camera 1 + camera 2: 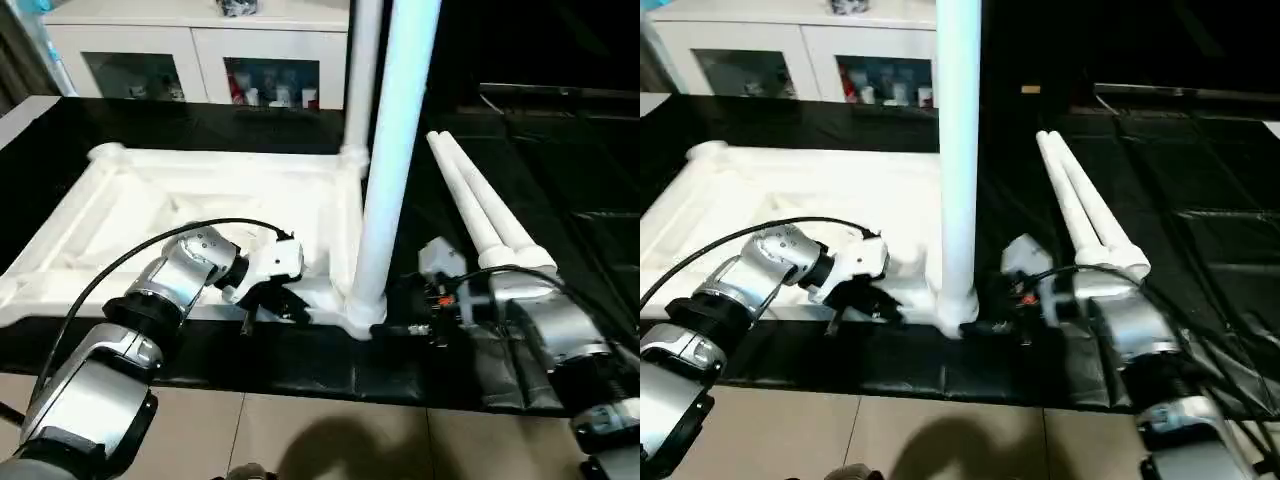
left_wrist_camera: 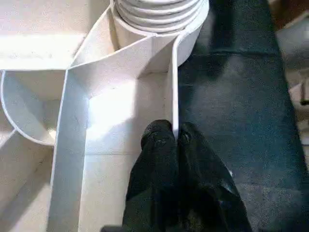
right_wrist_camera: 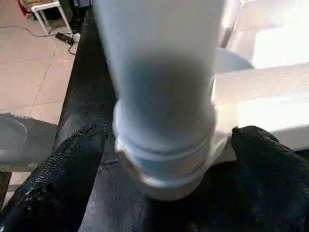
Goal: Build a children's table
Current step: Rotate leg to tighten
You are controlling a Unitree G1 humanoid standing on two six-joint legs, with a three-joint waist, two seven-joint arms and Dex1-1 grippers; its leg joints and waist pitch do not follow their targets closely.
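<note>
The white table top (image 1: pixel 120 210) lies upside down on a black surface, its ribbed underside facing up. One white leg (image 1: pixel 395 150) stands upright in the near right corner socket (image 2: pixel 157 14), and a second leg (image 1: pixel 362 70) stands in the far right corner. Two more legs (image 1: pixel 480 210) lie side by side on the black surface to the right. My left gripper (image 2: pixel 174 137) is shut on the top's thin near rim, close to the near right socket. My right gripper (image 3: pixel 164 164) is open, with one finger (image 3: pixel 58 179) on each side of the upright leg's threaded base.
A white glass-door cabinet (image 1: pixel 200 60) stands behind the black surface. The black surface (image 1: pixel 560 150) stretches away to the right past the lying legs. Tiled floor (image 1: pixel 330 440) lies below its front edge. A black cable (image 1: pixel 120 265) loops over my left forearm.
</note>
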